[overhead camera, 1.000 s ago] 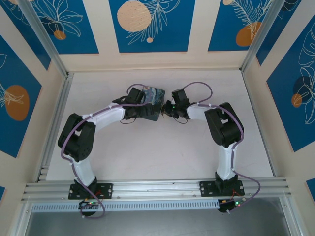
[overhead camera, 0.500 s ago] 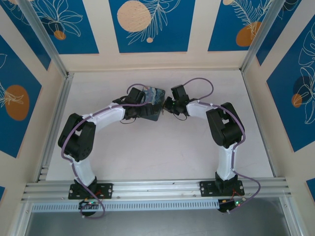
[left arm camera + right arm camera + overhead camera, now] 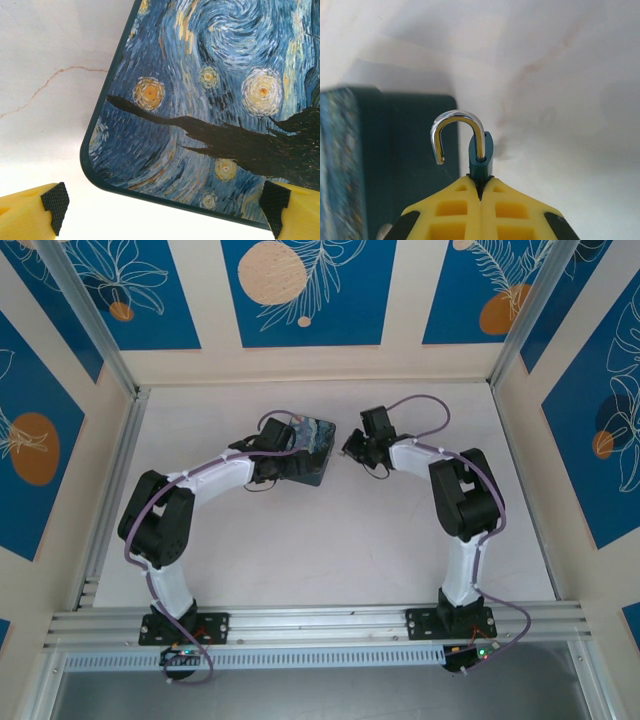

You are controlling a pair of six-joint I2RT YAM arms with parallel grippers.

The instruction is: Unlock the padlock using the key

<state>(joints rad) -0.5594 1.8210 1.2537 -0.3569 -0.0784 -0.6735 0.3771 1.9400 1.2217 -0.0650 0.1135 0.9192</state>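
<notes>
My right gripper [image 3: 481, 187] is shut on the padlock [image 3: 481, 152], a small dark blue-green body poking out between the yellow fingertips. Its silvery shackle [image 3: 454, 119] stands swung open, with its free end hanging loose to the left. In the top view the right gripper [image 3: 353, 447] hovers just right of the starry-night tin [image 3: 314, 450]. My left gripper [image 3: 164, 201] is open wide, its pads [image 3: 54, 200] straddling the near corner of the tin's painted lid [image 3: 210, 100]. The key is hidden.
The tin's dark side [image 3: 395, 150] sits close on the left of the held padlock. White tabletop [image 3: 330, 540] lies all around, with painted walls and aluminium posts [image 3: 520, 330] bounding it.
My right gripper has drawn back to the right, a short way off the tin, with the padlock in it. The left arm has stayed still.
</notes>
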